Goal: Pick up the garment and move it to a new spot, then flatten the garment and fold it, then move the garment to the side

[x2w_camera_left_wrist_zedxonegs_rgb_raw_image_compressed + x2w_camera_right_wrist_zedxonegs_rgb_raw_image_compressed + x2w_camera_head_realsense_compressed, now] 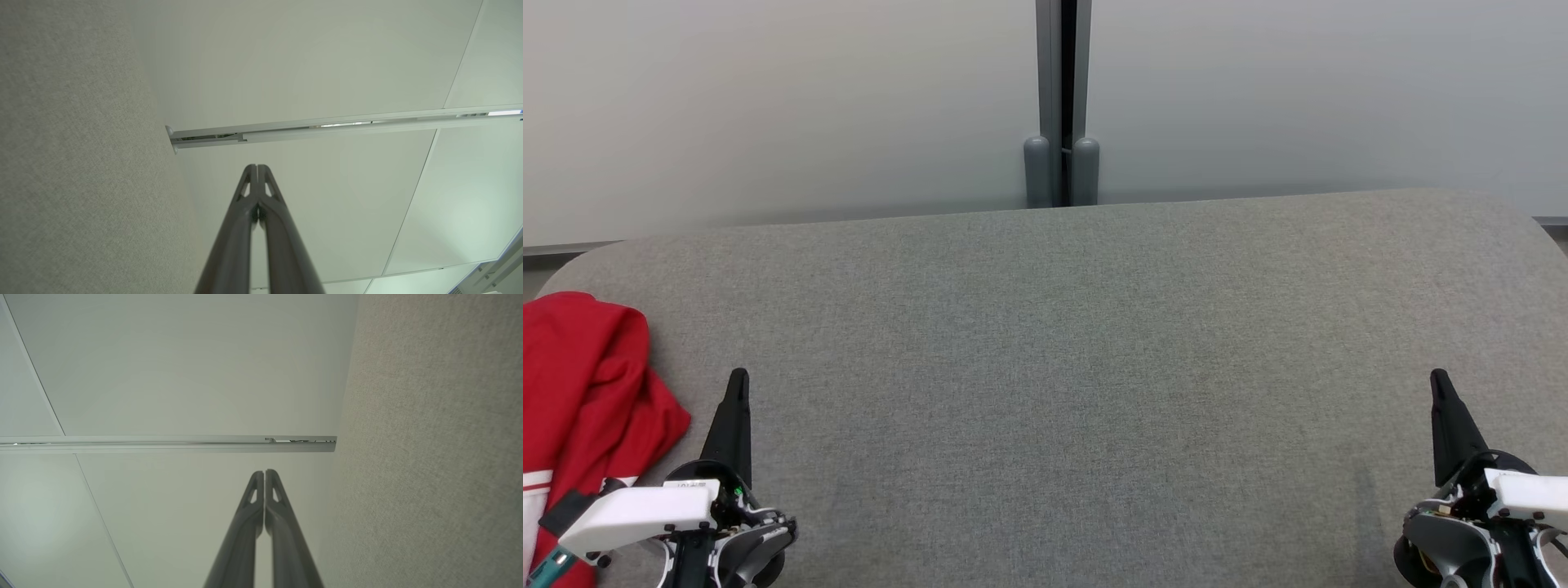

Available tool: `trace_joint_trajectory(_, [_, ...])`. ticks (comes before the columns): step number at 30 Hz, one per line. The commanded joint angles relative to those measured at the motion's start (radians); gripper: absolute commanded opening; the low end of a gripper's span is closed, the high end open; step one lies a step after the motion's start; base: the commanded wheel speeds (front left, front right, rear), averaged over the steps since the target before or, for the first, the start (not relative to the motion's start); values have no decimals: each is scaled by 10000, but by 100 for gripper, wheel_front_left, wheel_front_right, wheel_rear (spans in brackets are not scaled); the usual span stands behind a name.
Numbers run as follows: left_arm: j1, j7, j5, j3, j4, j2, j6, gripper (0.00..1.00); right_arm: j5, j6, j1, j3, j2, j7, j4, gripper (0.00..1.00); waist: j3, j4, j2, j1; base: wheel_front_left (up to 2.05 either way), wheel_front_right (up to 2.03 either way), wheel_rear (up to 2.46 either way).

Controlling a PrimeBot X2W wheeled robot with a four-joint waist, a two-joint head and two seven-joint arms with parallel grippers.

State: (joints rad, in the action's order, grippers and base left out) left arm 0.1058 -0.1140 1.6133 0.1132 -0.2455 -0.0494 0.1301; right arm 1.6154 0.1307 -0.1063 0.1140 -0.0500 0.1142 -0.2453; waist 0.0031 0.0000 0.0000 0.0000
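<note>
A red garment (pixel 580 408) with white stripes lies bunched at the left edge of the grey fabric table (pixel 1062 367) in the head view. My left gripper (pixel 738 377) rests at the lower left just right of the garment, apart from it, fingers together and empty. My right gripper (pixel 1437 377) sits at the lower right, far from the garment, also shut and empty. In the left wrist view my left gripper (pixel 257 167) has its tips pressed together. The right wrist view has my right gripper (pixel 264 473) shut in the same way.
Pale wall panels (pixel 768 106) stand behind the table, joined by a grey post (pixel 1062 98) at the middle. The table's far edge curves down at both corners. Broad grey fabric (pixel 73 163) stretches between the two grippers.
</note>
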Motion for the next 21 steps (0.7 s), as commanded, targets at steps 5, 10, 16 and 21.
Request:
trace_joint_trajectory(5, [97, -12, -19, 20, -9, -30, 32, 0, -65, 1, -89, -7, -13, 11, -11, 0, 0, 0, 0, 0, 0, 0, 0])
trace_joint_trajectory(10, [97, -12, -21, 20, -9, -30, 32, 0, -65, 1, -89, -7, -13, 11, -11, 0, 0, 0, 0, 0, 0, 0, 0])
trace_joint_trajectory(16, [97, -12, -19, 20, -9, -30, 32, 0, -65, 1, -89, -7, -13, 11, -11, 0, 0, 0, 0, 0, 0, 0, 0])
trace_joint_trajectory(21, [97, -12, -19, 20, -9, -30, 32, 0, -65, 1, -89, -7, -13, 11, -11, 0, 0, 0, 0, 0, 0, 0, 0])
